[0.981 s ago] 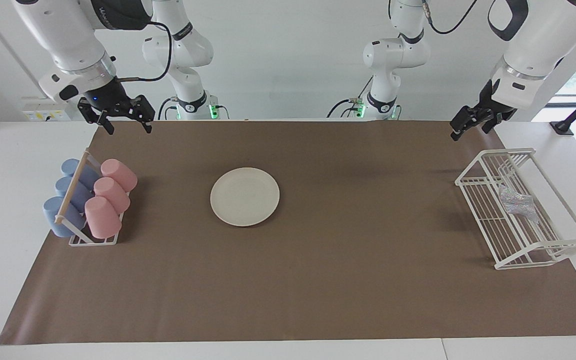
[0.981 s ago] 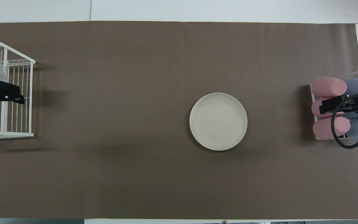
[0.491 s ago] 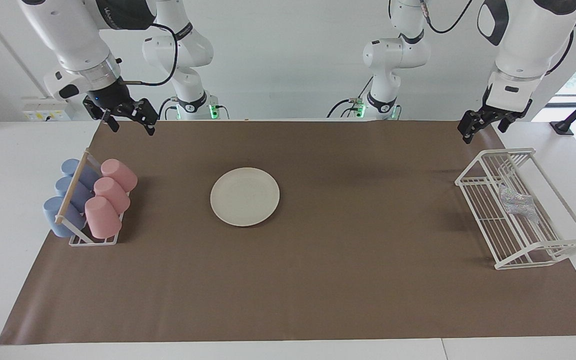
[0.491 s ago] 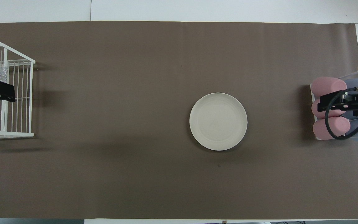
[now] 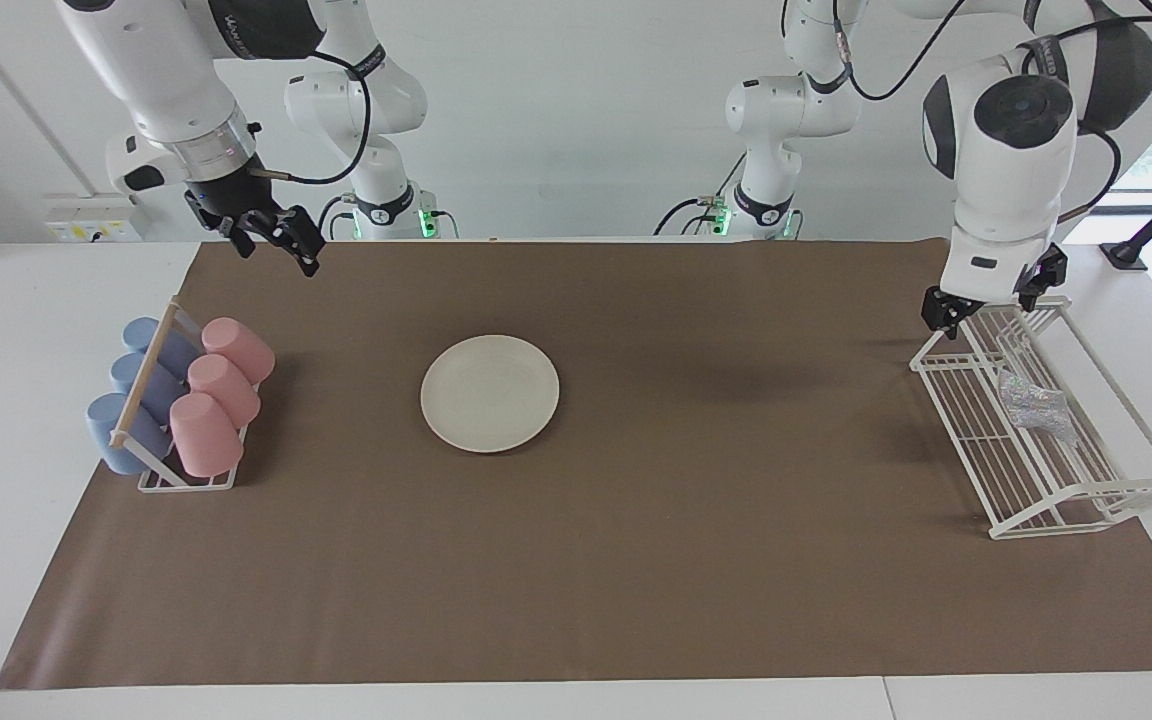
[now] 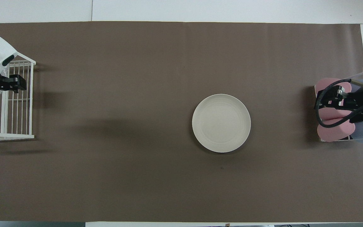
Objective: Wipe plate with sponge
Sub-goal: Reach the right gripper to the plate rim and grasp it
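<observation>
The cream-white plate (image 5: 489, 393) lies flat on the brown mat, nearer the right arm's end; it also shows in the overhead view (image 6: 221, 123). The silvery sponge (image 5: 1034, 405) lies in the white wire rack (image 5: 1086, 495) at the left arm's end. My left gripper (image 5: 986, 300) is open and empty, in the air over the rack's end nearer the robots, apart from the sponge. In the overhead view the left gripper (image 6: 9, 84) hides the sponge. My right gripper (image 5: 276, 240) is open and empty, raised near the cup rack.
A small rack holds pink cups (image 5: 221, 385) and blue cups (image 5: 141, 385) on their sides at the right arm's end; the pink cups (image 6: 336, 132) show under the right gripper (image 6: 334, 94) in the overhead view. The wire rack (image 6: 8, 136) has raised walls.
The left arm has swung down, bringing its gripper lower over the wire rack. The right gripper has shifted slightly toward the table's middle. Plate and sponge have not moved.
</observation>
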